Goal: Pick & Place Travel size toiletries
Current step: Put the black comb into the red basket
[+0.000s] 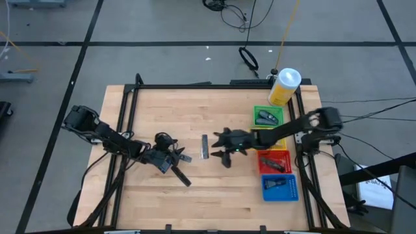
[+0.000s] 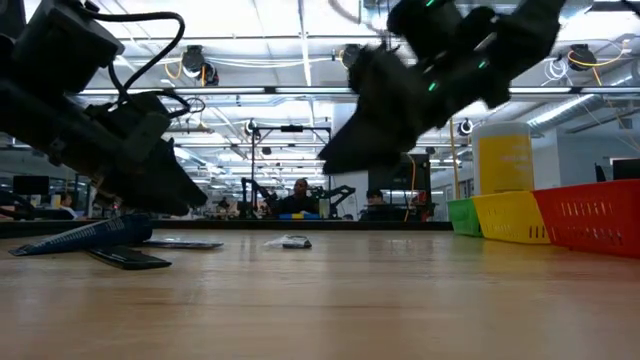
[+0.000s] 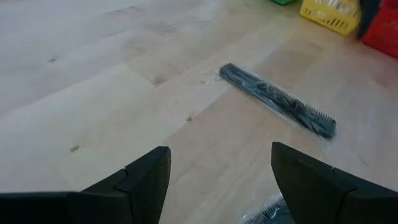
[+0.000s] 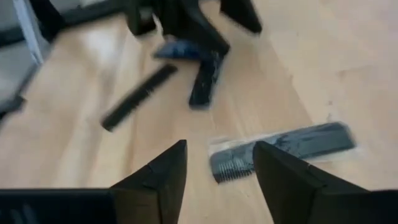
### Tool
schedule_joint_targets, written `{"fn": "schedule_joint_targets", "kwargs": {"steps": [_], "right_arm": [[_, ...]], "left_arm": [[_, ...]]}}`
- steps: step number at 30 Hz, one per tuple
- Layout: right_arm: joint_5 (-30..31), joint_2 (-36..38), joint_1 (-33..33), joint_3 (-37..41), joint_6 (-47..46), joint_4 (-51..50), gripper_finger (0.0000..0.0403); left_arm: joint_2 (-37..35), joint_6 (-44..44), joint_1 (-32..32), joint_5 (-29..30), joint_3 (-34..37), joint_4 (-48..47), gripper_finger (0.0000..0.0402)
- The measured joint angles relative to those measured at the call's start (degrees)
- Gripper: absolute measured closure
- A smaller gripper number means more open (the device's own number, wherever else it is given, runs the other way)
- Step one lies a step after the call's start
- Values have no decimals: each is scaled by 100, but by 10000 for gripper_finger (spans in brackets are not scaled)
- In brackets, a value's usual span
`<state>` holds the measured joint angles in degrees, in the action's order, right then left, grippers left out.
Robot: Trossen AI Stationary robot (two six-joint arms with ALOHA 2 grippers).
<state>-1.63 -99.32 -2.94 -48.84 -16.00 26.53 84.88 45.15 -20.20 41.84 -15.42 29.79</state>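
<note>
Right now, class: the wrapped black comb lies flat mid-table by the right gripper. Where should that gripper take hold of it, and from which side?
Grip the wrapped comb across its narrow width near mid-length, coming straight down from above. It lies flat on the table, long and thin, so only its long edges offer opposing faces. The right gripper, fingers open, hovers beside it; the left gripper waits, open, farther off.

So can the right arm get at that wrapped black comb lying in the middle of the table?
Probably yes. The right gripper hangs open right beside the comb, with bare table around it and nothing lying between.
</note>
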Motion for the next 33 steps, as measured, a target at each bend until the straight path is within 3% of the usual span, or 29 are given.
{"fn": "schedule_joint_targets", "kwargs": {"steps": [7, 10, 18, 23, 33], "right_arm": [[4, -1262, 0, -772, 583, 19, 297], [-18, -1509, -27, -920, 739, 2, 329], [-164, -1437, -289, -853, 1444, -737, 396], [-480, -1322, -538, -738, 1989, -838, 397], [-612, -1159, -694, -465, 2608, -747, 401]], "left_arm": [[2, -635, 249, -126, -6, 599, 131], [2, -1180, 639, -711, -125, 1071, 153], [296, -2662, 1894, -3005, -1232, 1018, 294], [1121, -3188, 2384, -3964, -2077, 595, 387], [2672, -3318, 2607, -5580, -2776, 369, 385]]}}
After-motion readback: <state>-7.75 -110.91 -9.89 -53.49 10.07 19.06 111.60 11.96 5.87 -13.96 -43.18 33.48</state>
